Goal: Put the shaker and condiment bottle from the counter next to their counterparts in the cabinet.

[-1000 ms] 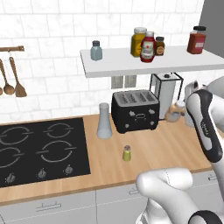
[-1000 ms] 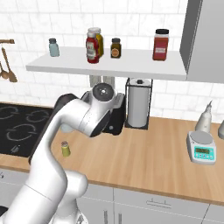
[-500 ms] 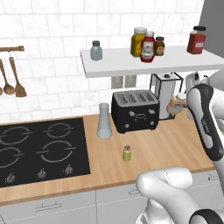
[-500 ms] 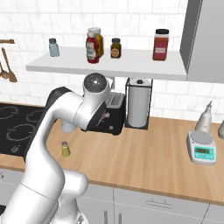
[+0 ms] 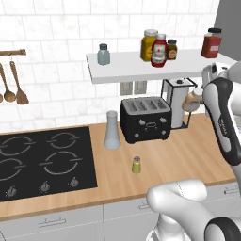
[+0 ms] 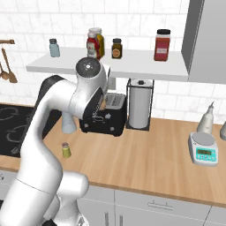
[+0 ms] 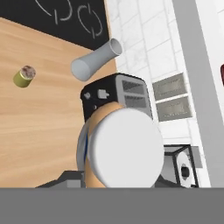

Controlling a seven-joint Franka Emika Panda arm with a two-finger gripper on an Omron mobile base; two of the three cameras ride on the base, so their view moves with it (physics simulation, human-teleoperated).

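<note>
From the left base view, the condiment bottle (image 5: 193,100) hangs in the air off the counter (image 5: 188,155), held up at the arm's end just under the front edge of the cabinet (image 5: 141,66), beside the paper towel holder (image 5: 178,106). The gripper (image 5: 197,96) is mostly hidden behind the bottle and the forearm, so I can't quite see the fingers there. The shaker (image 5: 136,164) stands upright on the wood, in front of the black toaster (image 5: 145,118) and near the grey vase (image 5: 111,130). The hob (image 5: 42,162) lies to the left. Up on the shelf sit the pale blue-grey shaker (image 5: 103,54), a cluster of 3 bottles (image 5: 157,47) and a red jar (image 5: 211,43) further right.

From the right base view, the arm's big joint blocks the held bottle. The shaker (image 6: 65,150) stands alone on the counter (image 6: 145,154), left of the toaster (image 6: 108,117). A kitchen scale (image 6: 204,149) sits far right. The cabinet (image 6: 114,66) carries the same blue-grey shaker (image 6: 54,47) and the bottles (image 6: 95,43).

In the hand view, the condiment bottle (image 7: 120,146) looms large with its pale cap toward the camera, the jaws clenched on its orange body. Beyond it are the toaster (image 7: 116,94), the vase (image 7: 96,59) and the shaker (image 7: 24,76) on the counter (image 7: 39,118).
</note>
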